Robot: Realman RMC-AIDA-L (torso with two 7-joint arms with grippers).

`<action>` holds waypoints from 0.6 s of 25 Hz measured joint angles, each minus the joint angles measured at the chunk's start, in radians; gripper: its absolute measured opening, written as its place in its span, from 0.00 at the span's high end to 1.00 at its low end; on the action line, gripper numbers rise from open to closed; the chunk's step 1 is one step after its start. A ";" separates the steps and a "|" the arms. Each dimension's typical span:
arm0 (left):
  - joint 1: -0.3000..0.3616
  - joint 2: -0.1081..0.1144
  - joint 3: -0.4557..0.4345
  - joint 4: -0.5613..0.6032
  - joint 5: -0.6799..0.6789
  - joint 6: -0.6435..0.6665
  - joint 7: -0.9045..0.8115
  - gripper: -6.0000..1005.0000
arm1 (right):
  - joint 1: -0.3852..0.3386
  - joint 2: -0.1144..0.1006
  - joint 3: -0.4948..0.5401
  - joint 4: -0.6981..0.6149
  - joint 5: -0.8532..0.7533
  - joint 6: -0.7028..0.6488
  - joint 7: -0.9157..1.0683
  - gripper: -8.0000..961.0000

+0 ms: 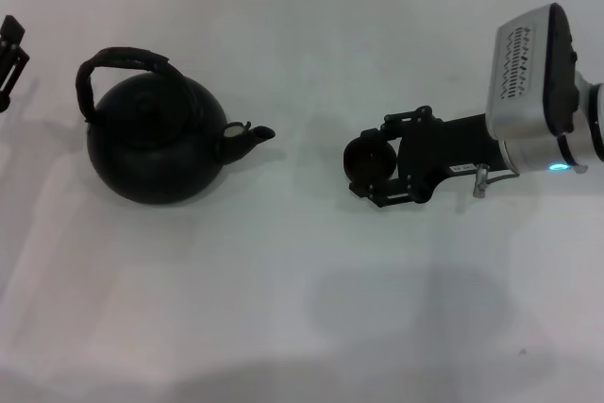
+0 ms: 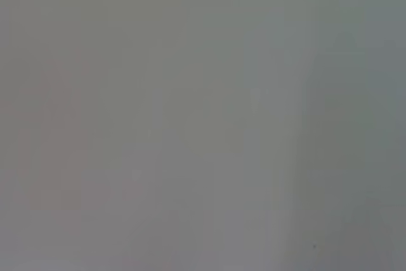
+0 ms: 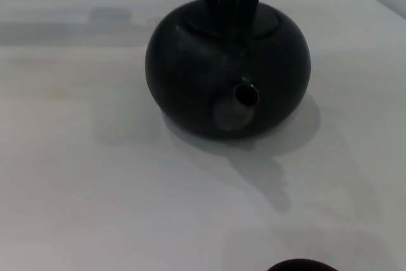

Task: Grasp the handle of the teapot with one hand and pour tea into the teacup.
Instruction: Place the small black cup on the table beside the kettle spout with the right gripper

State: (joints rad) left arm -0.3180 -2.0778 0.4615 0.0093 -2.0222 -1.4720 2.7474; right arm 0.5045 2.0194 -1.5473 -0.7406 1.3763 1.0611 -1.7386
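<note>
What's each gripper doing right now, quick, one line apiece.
Left gripper: parked at the table's far left edge, holding nothing.
Right gripper: closed around the teacup, which faces the teapot.

Bright, even overhead light — soft shadows beside the teapot [image 1: 156, 143]; the left wrist view is featureless grey blur.

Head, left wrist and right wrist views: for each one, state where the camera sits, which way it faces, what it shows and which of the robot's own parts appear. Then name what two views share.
Head view: above, facing forward and down; shows teapot, its handle, teacup at the right gripper, left gripper at the table's edge.
Left wrist view: only blank grey surface; no robot parts.
Right wrist view: low, facing the teapot's spout; teacup rim at the frame's edge; no fingers.
Shared: head and right wrist views both show teapot and teacup.
</note>
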 joint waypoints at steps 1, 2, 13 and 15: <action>0.000 0.000 0.000 0.000 0.000 0.000 0.000 0.20 | 0.001 0.000 -0.007 0.003 0.000 -0.010 0.000 0.19; 0.000 0.000 0.000 0.000 0.000 0.000 0.000 0.20 | 0.001 0.001 -0.019 0.004 -0.003 -0.030 0.000 0.18; 0.001 -0.001 0.001 0.000 0.000 0.012 0.000 0.20 | -0.012 -0.001 -0.035 0.005 -0.009 -0.072 -0.007 0.16; 0.003 -0.001 0.002 0.000 0.001 0.012 0.000 0.20 | -0.013 -0.002 -0.036 0.006 -0.012 -0.075 -0.007 0.15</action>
State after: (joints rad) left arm -0.3154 -2.0786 0.4632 0.0092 -2.0213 -1.4602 2.7474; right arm 0.4919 2.0176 -1.5830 -0.7343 1.3643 0.9857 -1.7458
